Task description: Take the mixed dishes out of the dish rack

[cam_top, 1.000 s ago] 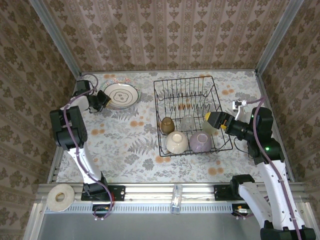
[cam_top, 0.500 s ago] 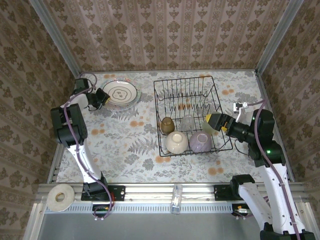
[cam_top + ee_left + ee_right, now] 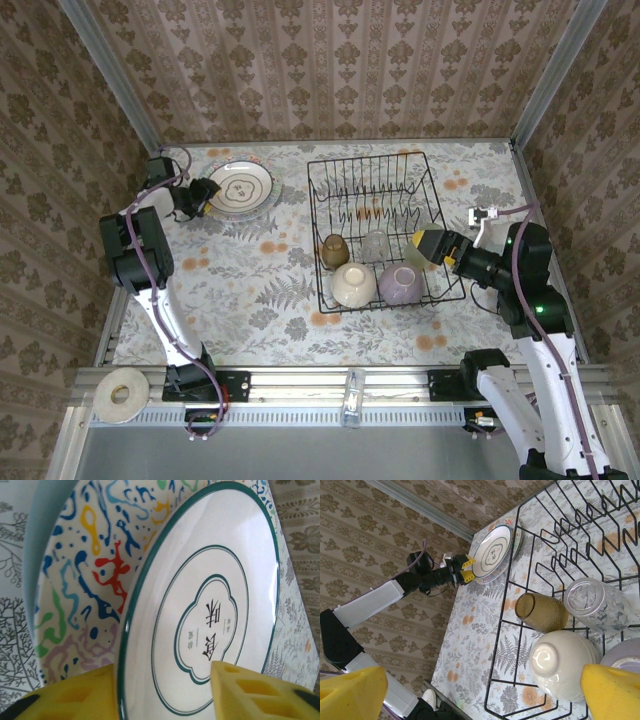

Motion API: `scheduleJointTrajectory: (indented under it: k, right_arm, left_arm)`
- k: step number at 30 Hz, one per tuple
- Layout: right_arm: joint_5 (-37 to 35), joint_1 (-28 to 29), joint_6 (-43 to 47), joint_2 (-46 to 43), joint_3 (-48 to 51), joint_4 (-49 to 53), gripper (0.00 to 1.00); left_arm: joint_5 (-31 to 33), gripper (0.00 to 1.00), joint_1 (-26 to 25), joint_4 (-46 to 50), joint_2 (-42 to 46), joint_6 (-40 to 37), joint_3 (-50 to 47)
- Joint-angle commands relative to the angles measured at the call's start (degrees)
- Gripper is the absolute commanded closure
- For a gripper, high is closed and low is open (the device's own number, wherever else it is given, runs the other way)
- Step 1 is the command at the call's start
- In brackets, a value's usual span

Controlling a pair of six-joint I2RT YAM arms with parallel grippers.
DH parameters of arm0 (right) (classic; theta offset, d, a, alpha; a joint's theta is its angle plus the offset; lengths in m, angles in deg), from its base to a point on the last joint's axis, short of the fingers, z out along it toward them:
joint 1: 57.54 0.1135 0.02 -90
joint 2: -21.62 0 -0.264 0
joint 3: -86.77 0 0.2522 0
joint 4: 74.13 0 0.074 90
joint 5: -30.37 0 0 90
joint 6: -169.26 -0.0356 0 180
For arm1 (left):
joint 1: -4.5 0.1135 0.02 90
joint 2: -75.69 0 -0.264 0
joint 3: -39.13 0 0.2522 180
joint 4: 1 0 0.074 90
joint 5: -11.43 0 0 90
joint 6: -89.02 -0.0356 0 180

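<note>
White green-rimmed plate [image 3: 210, 580], Chinese characters at centre, left hand [image 3: 160, 680] spread astride rim

**Right gripper [image 3: 484, 672] spread wide over the dish rack [image 3: 505, 594]**
An upturned cream bowl [image 3: 564, 665] sits just inside the right-hand yellow finger, with a lilac bowl [image 3: 626, 652] at the edge above that finger. Ahead of the pincer lie an amber cup [image 3: 541, 611] and a clear glass [image 3: 596, 605], side by side. Far ahead, past the rack, the left gripper [image 3: 463, 571] has its pads parted at the rim of a green-ringed white plate [image 3: 492, 554].
</note>
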Motion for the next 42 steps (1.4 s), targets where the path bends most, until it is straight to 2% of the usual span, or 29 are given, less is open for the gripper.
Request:
scheduleJointTrajectory:
  k: [1, 4, 6, 7, 15, 20, 24, 30, 37, 42]
  right_arm:
    - [-0.39, -0.15, -1.02, -1.03, 0.79, 0.73, 0.00]
    - [-0.40, -0.18, -1.12, -1.41, 0.74, 0.99, 0.00]
    - [-0.45, -0.18, -1.13, -1.77, 0.73, 1.26, 0.00]
    - [-0.58, -0.18, -1.12, -1.89, 0.64, 1.41, 0.00]
    - [-2.76, -0.12, -0.38, -2.30, 0.77, 4.04, 0.00]
    - [-6.40, -0.14, 0.70, -2.06, -0.20, 8.07, 0.00]
    - [-11.11, -0.24, 1.91, -1.67, -2.42, 13.62, 0.00]
    - [-16.46, -0.27, 1.77, -3.14, -4.11, 18.77, 0.00]
    - [-20.40, -0.27, 3.41, -0.02, -6.26, 24.85, 0.00]
    - [-22.14, -0.27, 3.69, 3.12, -8.31, 27.28, 0.00]
  left_arm:
    - [-0.14, 0.38, 0.74, 1.51, 2.82, -1.05, 1.61]
    - [0.84, 0.25, 0.79, 2.22, 4.48, -1.18, 1.54]
    - [3.11, 0.02, 0.77, 3.45, 6.49, -0.95, 1.10]
    - [4.09, 0.00, 0.79, 3.34, 7.56, -0.64, 0.55]
    - [11.07, 0.00, -0.46, 6.59, 21.63, 0.90, -4.65]
    - [14.53, 0.00, -5.92, 9.66, 35.02, -2.96, -9.28]
    - [14.92, 0.00, -10.83, 11.36, 46.88, -3.33, -15.31]
    - [13.07, 0.00, -17.09, 13.31, 65.40, -2.90, -25.97]
    - [8.43, 0.00, -21.41, 18.43, 83.00, -4.17, -32.08]
    - [-1.15, 0.00, -21.78, 17.76, 88.72, -6.51, -36.36]
